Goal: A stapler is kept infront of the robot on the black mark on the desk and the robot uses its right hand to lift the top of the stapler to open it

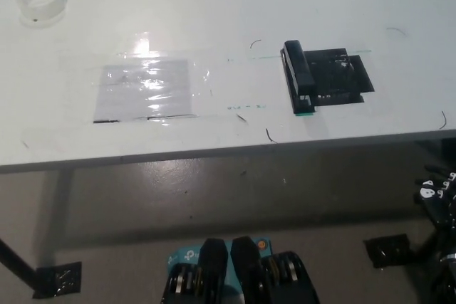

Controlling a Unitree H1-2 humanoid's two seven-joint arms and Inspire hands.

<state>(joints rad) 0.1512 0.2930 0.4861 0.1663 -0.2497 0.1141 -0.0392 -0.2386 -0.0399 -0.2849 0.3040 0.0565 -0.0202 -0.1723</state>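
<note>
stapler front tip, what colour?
Teal-green tip on the otherwise black stapler; only the head view shows it.

stapler [298,77] on desk [214,26] right, tape roll [41,3] far back left

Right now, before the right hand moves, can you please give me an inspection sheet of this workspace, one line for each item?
Surface: white desk, with faint pen marks and a taped clear plastic sheet at centre left.
Job's things: black stapler lies closed on the left edge of the black mark, its green end toward the near edge.
Clutter: roll of clear tape at the far left corner.
Hands: right hand is below desk level at the right edge, away from the stapler; its grip is unclear. Left hand is not in view.
Cables: nothing seen.
Surroundings: grey floor with black tape patches.
</note>
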